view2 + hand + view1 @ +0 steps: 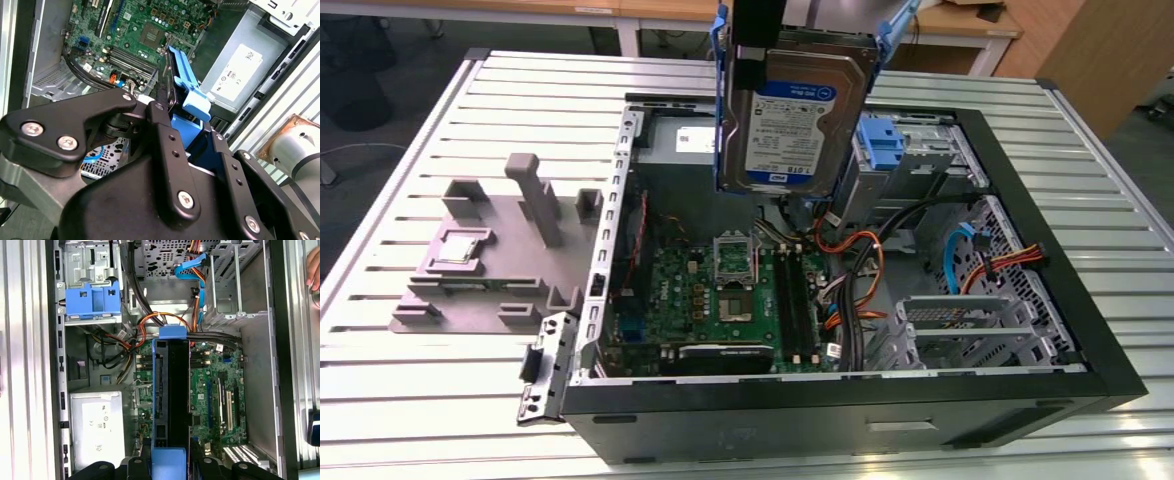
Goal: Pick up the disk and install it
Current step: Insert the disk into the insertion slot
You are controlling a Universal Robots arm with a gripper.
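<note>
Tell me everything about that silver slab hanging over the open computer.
The disk is a flat silver metal drive with a blue-and-white label, framed by a blue plastic bracket. It hangs upright, on edge, above the open computer case, over the green motherboard. The gripper clamps its upper end; nothing else touches it.

A robotics lab bench set up for computer assembly work.

From the exterior camera I look over a slatted aluminium table (414,400) carrying an open desktop computer case (854,405) laid on its side, with its motherboard (720,290) and orange cables (865,262) bare. A grey moulded fixture (494,260) sits beside it at the exterior view's left. The disk (794,120) hangs above the case. Behind the table I can see wooden desks (967,25) on white legs, a wood-faced cabinet (1094,55) and a plain grey floor (494,30), the furniture of a working research room.
</note>
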